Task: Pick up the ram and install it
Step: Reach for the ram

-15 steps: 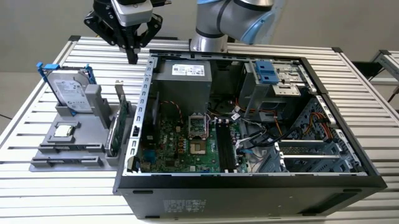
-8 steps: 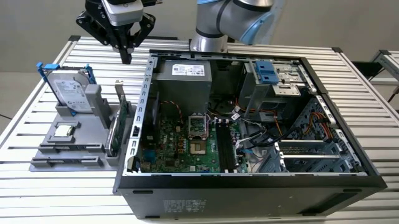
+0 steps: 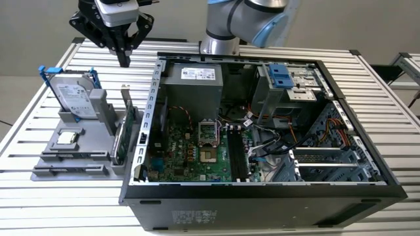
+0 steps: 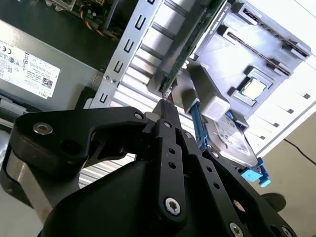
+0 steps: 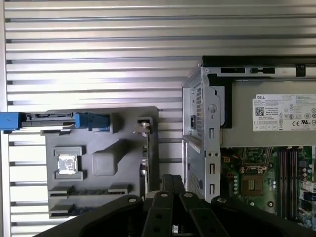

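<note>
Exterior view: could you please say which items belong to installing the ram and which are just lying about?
For the job: ram, gripper, motherboard memory slots, open computer case.
Lying about: hard drive in blue frame, green expansion card, processor chip, power supply.

Grey holder (image 5: 126, 148), end effector (image 5: 173, 180), computer case (image 5: 207, 108)

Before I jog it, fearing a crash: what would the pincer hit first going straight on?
Below the pincer, probably the slatted table in the gap between the grey holder and the computer case. The holder's edge is close, and depth is unclear.
</note>
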Controlling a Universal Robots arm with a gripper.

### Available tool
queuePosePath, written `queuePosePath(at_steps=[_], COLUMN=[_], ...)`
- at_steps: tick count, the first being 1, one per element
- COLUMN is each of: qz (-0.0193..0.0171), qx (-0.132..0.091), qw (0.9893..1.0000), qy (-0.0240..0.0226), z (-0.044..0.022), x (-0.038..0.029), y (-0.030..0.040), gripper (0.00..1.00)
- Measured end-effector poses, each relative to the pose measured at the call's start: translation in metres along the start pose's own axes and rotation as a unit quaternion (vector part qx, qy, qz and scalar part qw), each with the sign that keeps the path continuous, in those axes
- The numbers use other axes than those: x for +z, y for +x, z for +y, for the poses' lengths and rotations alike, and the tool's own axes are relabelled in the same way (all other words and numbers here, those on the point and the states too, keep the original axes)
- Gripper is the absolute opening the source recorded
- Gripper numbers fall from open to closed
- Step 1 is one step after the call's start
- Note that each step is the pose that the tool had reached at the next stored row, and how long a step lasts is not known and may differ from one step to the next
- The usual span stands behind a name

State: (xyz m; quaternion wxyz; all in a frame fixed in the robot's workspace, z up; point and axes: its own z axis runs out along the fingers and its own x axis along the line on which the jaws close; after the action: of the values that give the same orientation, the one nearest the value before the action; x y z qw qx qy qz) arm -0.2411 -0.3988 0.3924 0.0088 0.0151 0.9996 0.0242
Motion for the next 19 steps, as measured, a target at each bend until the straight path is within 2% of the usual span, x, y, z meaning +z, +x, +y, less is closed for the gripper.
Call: queuePosePath(at_steps=[12, 19], qz=[0.0017, 0.0019], qx=[-0.022, -0.028], qw=[0.9998, 0.9996], qy=[-0.0004, -0.0005], z=[-0.0005, -0.001], x=[-0.0003, -0.0005], y=[0.0178, 0.0317], gripper=[0.0, 0.0])
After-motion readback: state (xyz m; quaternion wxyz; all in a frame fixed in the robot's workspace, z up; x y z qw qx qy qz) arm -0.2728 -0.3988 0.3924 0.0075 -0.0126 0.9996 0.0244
